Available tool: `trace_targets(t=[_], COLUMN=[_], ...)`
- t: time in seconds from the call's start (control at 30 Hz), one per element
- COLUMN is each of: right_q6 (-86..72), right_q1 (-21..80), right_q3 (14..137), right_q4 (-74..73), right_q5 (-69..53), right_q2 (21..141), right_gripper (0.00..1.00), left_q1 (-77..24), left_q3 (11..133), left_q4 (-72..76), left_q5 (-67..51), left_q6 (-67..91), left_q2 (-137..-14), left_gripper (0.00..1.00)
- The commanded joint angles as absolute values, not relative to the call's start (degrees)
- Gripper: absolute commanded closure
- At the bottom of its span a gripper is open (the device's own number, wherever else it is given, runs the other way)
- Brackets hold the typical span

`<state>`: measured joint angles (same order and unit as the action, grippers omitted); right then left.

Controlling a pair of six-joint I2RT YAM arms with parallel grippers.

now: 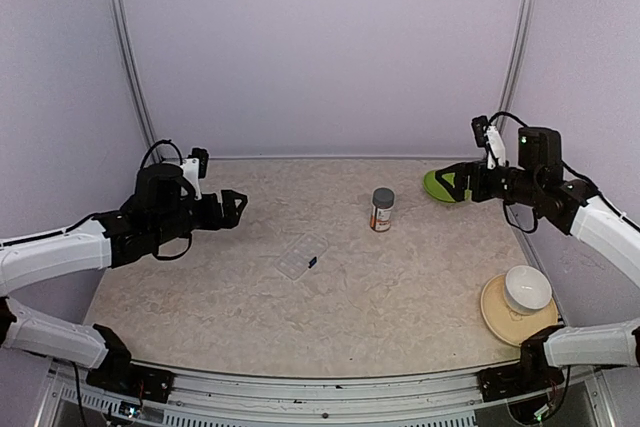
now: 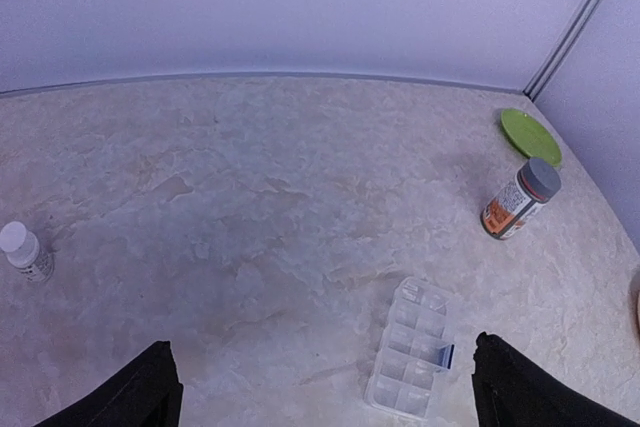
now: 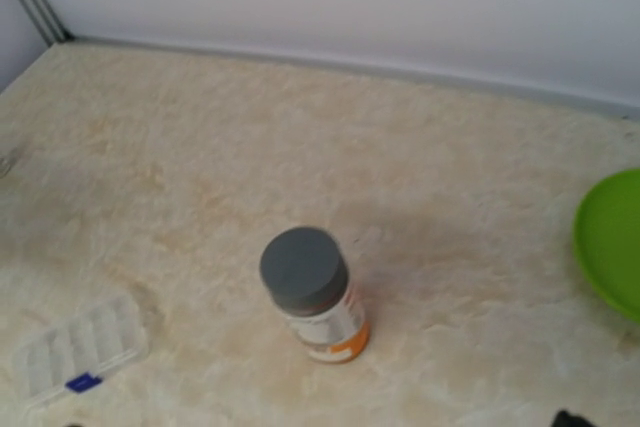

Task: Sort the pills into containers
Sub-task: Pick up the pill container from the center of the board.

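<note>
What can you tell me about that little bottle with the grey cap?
The bottle is small and round, seemingly plastic, with a flat grey cap closed on top and a white and orange label whose print is too small to read. It stands upright on the beige table, near its middle, between the clear pill box and the green plate, apart from both. Only the table touches it.

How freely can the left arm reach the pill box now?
Probably yes: the left hand hangs open above the table and nothing stands between it and the pill box. The bottle stands off to the side.
</note>
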<state>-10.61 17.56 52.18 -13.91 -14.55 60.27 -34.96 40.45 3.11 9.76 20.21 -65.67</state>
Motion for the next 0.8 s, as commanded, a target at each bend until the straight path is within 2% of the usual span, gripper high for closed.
trace_targets(t=[0.0,0.3,0.77], right_q6=[-10.82,-10.54,-10.96], right_q1=[19.59,23.11,25.64], right_q3=[51.37,52.08,51.91], right_q4=[-14.17,-16.38,-17.84], right_q5=[-15.20,-10.61,-8.13], right_q2=[62.40,68.42,68.99], right_gripper=[0.00,0.00,0.00], left_q1=[-38.24,-43.10,-47.26], left_q3=[44.42,49.81,56.61], left_q4=[-0.81,-3.56,-8.69], left_q5=[13.05,11.62,4.90], left_q6=[17.14,16.49,11.98], left_q2=[-70.56,-81.48,-93.41], left_gripper=[0.01,0.01,0.01])
